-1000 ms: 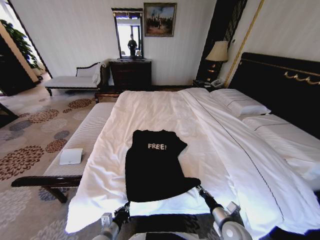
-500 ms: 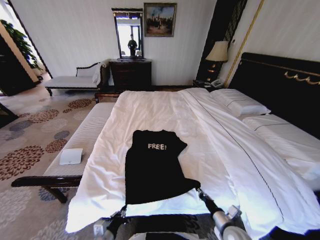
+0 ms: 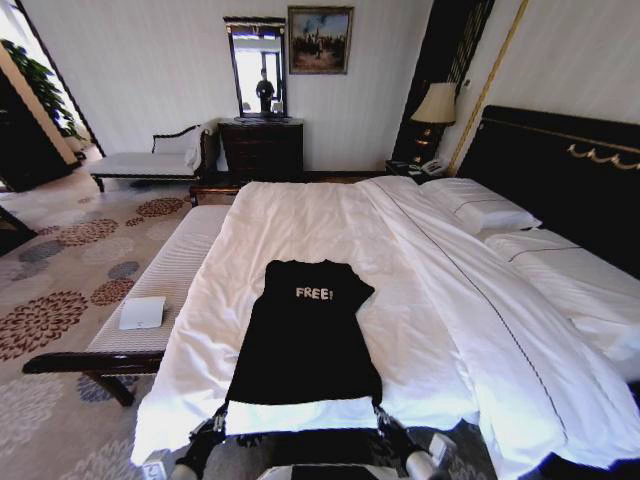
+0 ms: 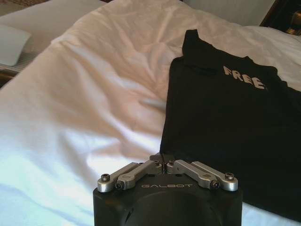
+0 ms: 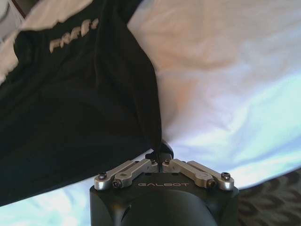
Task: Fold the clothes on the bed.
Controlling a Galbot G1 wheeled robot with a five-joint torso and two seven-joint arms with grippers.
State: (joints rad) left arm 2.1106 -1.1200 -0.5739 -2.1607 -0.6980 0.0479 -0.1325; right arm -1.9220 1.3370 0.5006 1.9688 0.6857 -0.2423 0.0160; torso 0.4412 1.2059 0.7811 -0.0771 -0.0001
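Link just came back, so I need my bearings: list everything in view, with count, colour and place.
T-shirt: one, black, white "FREE!" lettering, flat on the bed's near end, hem corners pinched by both grippers.
Bed: one, white duvet, dark headboard at right.
Pillows: two, white, by the headboard.
Bench: one, pale striped, left of the bed.
White object: one, on the bench.
Chaise longue: one, dark frame, far left.
Dresser: one, dark, far wall, mirror above.
Painting: one, far wall.
Lamp: one, cream shade, beside the headboard.
Left gripper: shut on the hem's left corner.
Right gripper: shut on the hem's right corner.
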